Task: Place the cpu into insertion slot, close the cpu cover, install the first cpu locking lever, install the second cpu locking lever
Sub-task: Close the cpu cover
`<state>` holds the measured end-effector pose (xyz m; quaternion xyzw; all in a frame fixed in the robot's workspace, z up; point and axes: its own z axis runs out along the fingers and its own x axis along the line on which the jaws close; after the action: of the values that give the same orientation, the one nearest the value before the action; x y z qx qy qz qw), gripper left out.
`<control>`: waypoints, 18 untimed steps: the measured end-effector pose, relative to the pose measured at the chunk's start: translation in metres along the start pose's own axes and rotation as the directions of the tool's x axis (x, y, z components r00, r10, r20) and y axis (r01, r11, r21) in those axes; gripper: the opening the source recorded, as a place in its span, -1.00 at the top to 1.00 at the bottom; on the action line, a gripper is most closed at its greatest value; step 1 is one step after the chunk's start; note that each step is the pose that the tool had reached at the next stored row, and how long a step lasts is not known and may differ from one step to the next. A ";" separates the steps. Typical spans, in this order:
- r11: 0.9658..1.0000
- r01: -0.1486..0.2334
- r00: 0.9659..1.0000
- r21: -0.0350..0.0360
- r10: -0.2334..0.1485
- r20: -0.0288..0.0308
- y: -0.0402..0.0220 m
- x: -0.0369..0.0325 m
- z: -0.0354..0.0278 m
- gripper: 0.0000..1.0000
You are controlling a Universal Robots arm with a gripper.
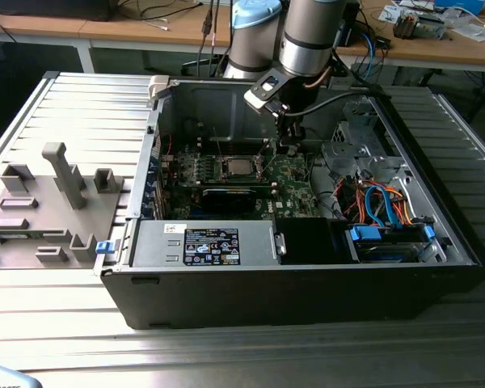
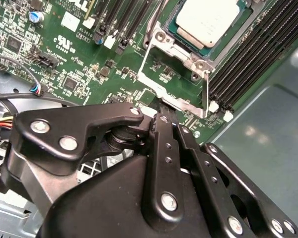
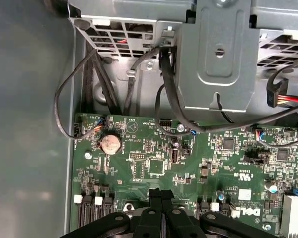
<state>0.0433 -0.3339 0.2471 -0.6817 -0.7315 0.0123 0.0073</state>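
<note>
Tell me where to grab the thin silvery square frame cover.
Probably the free-edge bar of the silvery frame cover, opposite its hinge beside the silver-topped square chip; come from the side away from the chip. The window leaves only thin bars.

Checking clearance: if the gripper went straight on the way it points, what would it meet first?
Probably the open cpu cover, whose near edge lies just beyond the gripper in the second wrist view; whether they already touch is unclear.

An open black computer case is lying mid-frame in the exterior view on a ribbed metal table. A grey plastic fixture is standing at centre left. Blue cables are curling at centre right inside the case.
</note>
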 end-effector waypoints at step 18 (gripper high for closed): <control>1.000 0.000 1.000 0.000 0.000 0.000 -0.0160 0.0012 0.0008 0.79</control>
<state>0.0273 -0.3339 0.2468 -0.6817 -0.7315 0.0123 0.0073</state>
